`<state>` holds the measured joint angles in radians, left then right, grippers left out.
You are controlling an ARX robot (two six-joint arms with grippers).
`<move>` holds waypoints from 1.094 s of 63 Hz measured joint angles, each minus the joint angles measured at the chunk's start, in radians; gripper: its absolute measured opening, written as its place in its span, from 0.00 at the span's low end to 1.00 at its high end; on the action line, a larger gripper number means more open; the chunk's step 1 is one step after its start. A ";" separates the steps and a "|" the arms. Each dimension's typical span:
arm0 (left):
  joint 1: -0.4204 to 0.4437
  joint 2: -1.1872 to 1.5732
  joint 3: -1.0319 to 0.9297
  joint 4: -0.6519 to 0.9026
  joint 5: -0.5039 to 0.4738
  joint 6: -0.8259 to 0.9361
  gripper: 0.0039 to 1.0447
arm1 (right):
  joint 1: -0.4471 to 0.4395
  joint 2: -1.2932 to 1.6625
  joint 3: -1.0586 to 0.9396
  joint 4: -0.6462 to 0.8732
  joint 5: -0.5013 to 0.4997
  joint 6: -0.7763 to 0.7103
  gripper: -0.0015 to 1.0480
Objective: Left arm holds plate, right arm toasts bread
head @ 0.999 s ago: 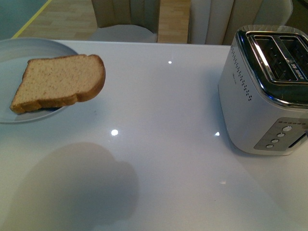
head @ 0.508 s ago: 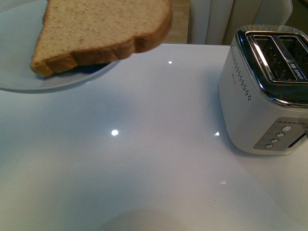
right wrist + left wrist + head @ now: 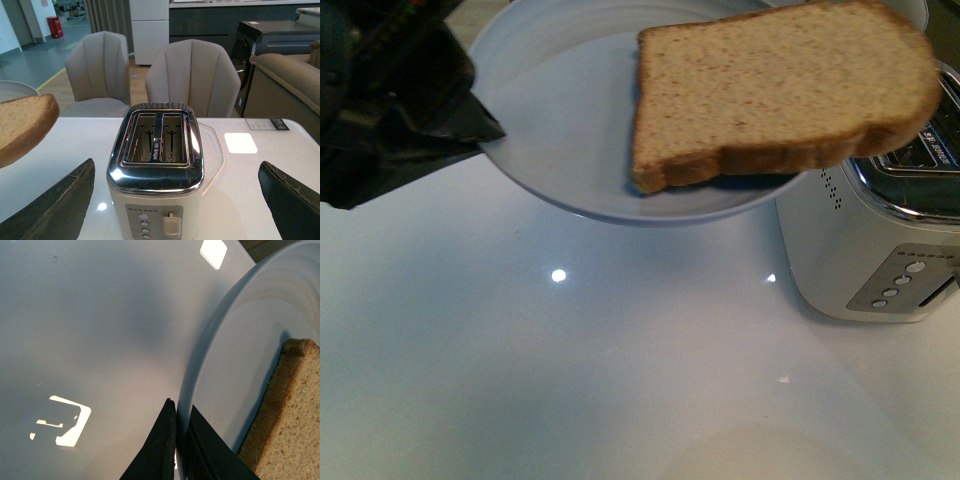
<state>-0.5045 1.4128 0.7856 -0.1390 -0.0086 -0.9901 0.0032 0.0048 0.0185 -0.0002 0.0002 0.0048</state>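
Pale blue plate: held in the air above the white table, with its right rim close to the toaster.
Brown bread: lies flat on the plate, its rounded crust end hanging out past the right rim towards the toaster.
Left fingers: closed narrow on the plate's left rim, pinching it between them.
Right fingers: spread wide and empty, facing the toaster from the near side.
Toaster slots: both open on top, and they look empty.
Step in hand: the left arm seems to be offering the plate, and the bread is not yet taken.
Next move: the right fingers likely need to reach the overhanging crust and close on it. They then turn the slice upright and line it up with a slot while the plate is kept level.
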 joint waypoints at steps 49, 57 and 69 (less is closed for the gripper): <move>-0.064 0.052 0.039 0.002 -0.021 -0.025 0.02 | 0.025 0.481 0.202 -0.159 0.149 0.383 0.92; -0.061 0.052 0.039 0.002 -0.021 -0.025 0.02 | 0.051 0.656 0.262 0.014 0.067 0.474 0.92; -0.058 0.053 0.039 0.001 -0.018 -0.025 0.02 | 0.133 0.922 0.356 0.274 -0.043 0.692 0.92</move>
<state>-0.5625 1.4654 0.8242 -0.1379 -0.0261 -1.0149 0.1360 0.9264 0.3744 0.2741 -0.0425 0.6971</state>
